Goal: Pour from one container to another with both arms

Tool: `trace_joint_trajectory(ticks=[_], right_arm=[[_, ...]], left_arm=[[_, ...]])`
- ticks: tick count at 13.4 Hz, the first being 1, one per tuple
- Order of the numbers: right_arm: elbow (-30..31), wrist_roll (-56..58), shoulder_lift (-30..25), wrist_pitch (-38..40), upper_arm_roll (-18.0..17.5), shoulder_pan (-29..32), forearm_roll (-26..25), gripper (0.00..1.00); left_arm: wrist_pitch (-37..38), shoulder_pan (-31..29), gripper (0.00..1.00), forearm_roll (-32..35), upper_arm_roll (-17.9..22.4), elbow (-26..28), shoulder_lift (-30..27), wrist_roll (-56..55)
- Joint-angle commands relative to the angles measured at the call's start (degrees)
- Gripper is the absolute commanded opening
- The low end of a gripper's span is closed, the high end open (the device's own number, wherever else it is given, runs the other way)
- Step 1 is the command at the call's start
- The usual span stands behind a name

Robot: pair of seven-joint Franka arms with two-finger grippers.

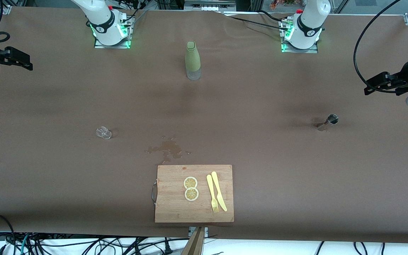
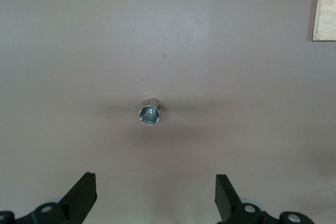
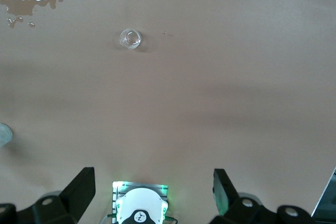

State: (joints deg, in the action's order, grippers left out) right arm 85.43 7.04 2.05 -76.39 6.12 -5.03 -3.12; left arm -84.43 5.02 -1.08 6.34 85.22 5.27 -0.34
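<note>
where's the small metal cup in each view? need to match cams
Front view: metal cup stands on the brown table toward the left arm's end, nothing touching it.
Left wrist view: metal cup mid-picture, seen from above, under the open left tool.
Right wrist view: not in it.
Shared landmark: the cutting board, whose corner shows in the left wrist view.

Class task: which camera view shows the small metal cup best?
The left wrist view: the metal cup sits mid-frame, its open mouth visible. The front view shows it small, toward the left arm's end. The right wrist view misses it.
</note>
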Motion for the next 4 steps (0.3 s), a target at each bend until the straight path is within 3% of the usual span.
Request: trace_joint_trajectory(ticks=[1, 4], right_arm=[[0.53, -0.71, -0.13, -1.3, -0.23, 0.55, -0.13, 1.0], [0.35, -0.71, 0.14, -1.48, 0.03, 0.64, -0.13, 1.0]], left_arm=[[-0.64, 0.08, 1.0, -1.21, 0.16, 0.91, -1.14, -0.63], [-0.64, 0.08, 1.0, -1.21, 0.16, 0.91, -1.14, -0.63]])
